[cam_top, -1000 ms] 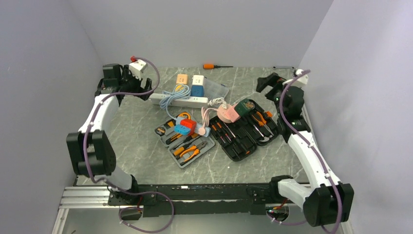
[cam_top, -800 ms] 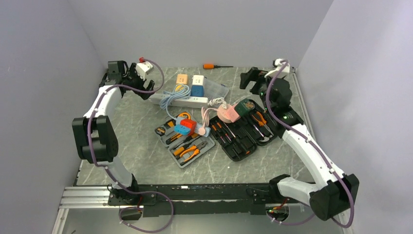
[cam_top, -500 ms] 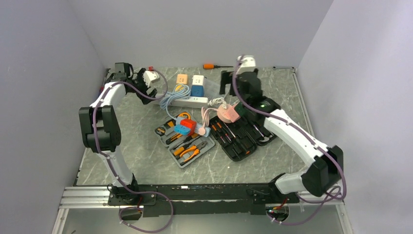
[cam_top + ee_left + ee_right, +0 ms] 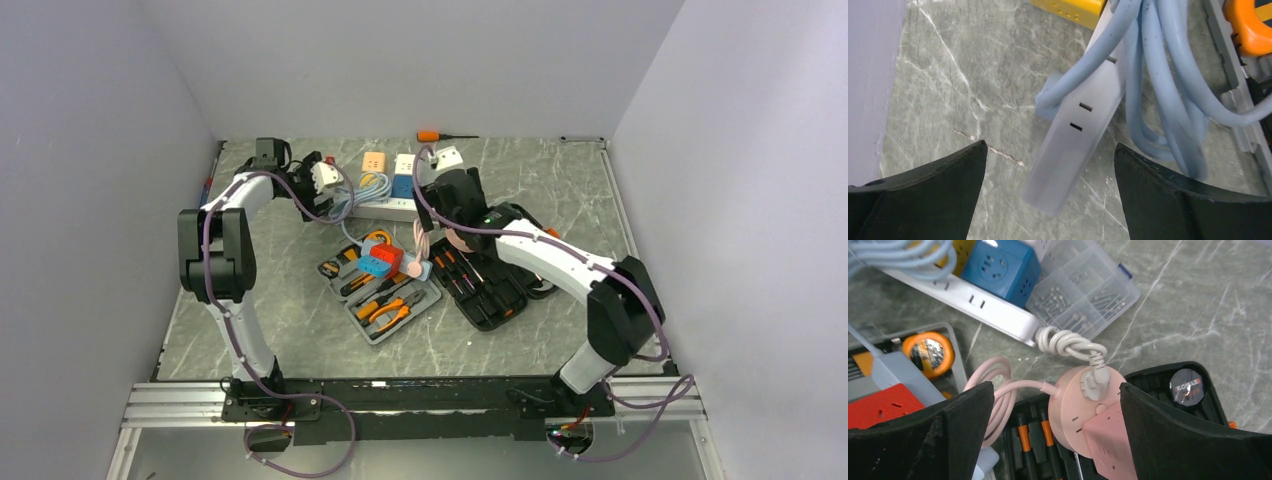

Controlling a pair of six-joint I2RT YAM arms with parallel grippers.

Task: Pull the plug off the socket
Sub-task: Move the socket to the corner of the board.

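The socket, a long white power strip (image 4: 375, 207) (image 4: 1073, 135), lies at the back with a yellow cube (image 4: 1068, 7) and a blue cube (image 4: 1000, 267) behind it. A light-blue cord (image 4: 1153, 75) loops over it. The cord's plug head (image 4: 1048, 97) rests against the strip's edge; whether it is seated I cannot tell. The strip's white cord ends in a white plug (image 4: 1095, 380) seated in a round pink hub (image 4: 1083, 415). My left gripper (image 4: 1050, 150) (image 4: 325, 185) hangs open over the strip's left end. My right gripper (image 4: 1056, 390) (image 4: 455, 215) hangs open over the pink hub.
A clear screw box (image 4: 1083, 295) sits beside the strip. An open grey tool case (image 4: 385, 295) holds pliers, with red and light-blue power cubes (image 4: 380, 260) on it. A black screwdriver case (image 4: 500, 275) lies under the pink hub. An orange-handled screwdriver (image 4: 435, 135) lies by the back wall.
The right arm swung inward toward the middle; the left arm moved inward only a little. The left came over the strip's left end, the right over the pink hub. Both grippers stayed open.
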